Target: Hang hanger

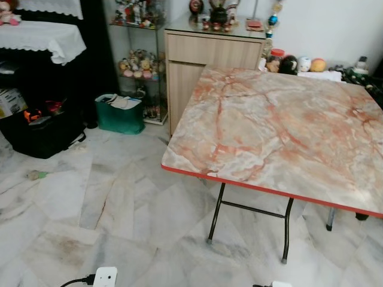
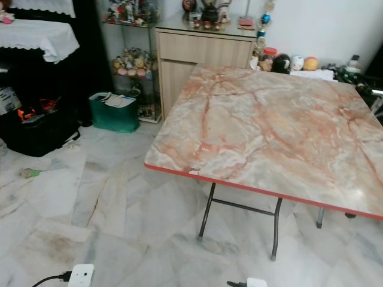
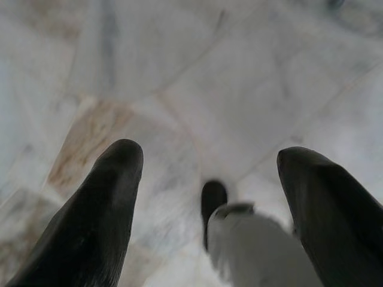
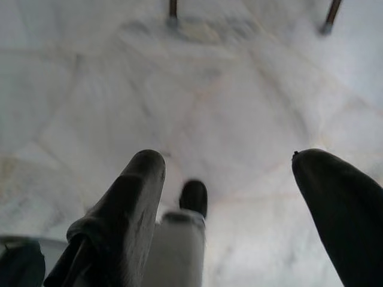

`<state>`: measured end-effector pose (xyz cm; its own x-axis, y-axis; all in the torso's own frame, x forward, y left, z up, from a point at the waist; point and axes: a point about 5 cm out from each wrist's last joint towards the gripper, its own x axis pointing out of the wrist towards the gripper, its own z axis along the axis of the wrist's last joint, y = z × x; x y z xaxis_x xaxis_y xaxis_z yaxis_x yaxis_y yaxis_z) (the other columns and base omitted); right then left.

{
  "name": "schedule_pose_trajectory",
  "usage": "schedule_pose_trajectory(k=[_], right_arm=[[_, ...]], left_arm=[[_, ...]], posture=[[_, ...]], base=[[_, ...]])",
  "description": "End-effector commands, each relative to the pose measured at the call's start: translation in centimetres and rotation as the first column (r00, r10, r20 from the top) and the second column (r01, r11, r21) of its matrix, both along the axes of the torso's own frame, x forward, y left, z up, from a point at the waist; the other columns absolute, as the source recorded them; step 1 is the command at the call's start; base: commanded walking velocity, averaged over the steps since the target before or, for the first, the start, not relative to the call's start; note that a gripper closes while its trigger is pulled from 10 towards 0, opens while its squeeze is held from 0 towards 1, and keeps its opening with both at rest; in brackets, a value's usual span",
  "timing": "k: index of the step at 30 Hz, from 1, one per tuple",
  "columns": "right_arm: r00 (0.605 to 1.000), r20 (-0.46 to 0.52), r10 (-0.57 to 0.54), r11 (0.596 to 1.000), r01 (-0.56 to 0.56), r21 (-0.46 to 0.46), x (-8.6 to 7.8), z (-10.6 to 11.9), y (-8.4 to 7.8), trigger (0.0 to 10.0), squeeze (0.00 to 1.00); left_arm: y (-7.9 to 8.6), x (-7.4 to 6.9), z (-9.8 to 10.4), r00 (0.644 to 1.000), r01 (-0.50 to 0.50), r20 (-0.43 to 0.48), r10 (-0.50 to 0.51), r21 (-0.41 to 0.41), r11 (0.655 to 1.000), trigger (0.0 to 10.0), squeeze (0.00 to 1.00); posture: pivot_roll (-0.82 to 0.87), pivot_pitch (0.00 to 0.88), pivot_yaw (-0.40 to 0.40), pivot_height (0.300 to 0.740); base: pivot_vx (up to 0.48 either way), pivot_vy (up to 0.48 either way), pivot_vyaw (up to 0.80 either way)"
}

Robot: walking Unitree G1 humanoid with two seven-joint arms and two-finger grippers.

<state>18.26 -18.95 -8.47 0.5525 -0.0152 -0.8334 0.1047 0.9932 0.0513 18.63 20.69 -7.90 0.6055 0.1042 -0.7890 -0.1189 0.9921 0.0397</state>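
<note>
Both grippers are hanging down by my sides, pointed at the floor. Left gripper has its two black fingers spread wide with nothing between them, just blurry marble tile and one of the robot's feet under it. Right gripper is the same deal, fingers apart and empty, and past it I can make out the bottoms of two table legs on the tile.

No hanger that I can pick out from the head cameras, so I can't say where it is.

What's in front of me: a folding table with a pink marble-look top and red edge takes up everything from 12 to 3 o'clock, standing on thin dark legs. Behind it at 12 there's a wooden cabinet with knick-knacks on top, and small toys line the wall at 1 o'clock. At 11 o'clock a glass shelf of figurines with a green bin at its foot. At 10 o'clock a black bag sits on the floor under a white lace-covered shelf. The marble floor spreads out at 9 o'clock.
</note>
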Motion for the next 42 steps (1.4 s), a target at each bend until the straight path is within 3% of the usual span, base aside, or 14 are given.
schedule_pose_trajectory(k=[1, 17, 42], right_arm=[[1.000, -0.004, -0.011, 1.000, 0.011, 0.010, -0.24, -0.14, 0.20, 10.0, 0.00], [1.000, -0.016, 0.011, 1.000, -0.011, 0.005, -0.29, -0.17, 0.20, 10.0, 0.00], [1.000, 0.000, -0.017, 1.000, 0.017, 0.007, -0.23, -0.12, 0.17, 10.0, 0.00]], left_arm=[[0.13, -0.56, -0.27, 1.000, 0.009, -0.022, -0.009, 0.006, 1.000, 10.0, 0.00], [-0.19, -0.17, -0.12, 1.000, 0.021, -0.008, -0.021, 0.008, 1.000, 10.0, 0.00], [-0.40, 0.17, 0.04, 0.999, 0.035, 0.005, -0.035, 0.007, 0.999, 10.0, 0.00]], posture=[[0.11, 0.004, -0.007, 0.740], [0.11, 0.000, -0.010, 0.740], [0.11, 0.003, -0.009, 0.740]], base=[[0.000, 0.000, 0.00], [0.000, -0.277, -0.62], [0.000, -0.283, 0.00]])
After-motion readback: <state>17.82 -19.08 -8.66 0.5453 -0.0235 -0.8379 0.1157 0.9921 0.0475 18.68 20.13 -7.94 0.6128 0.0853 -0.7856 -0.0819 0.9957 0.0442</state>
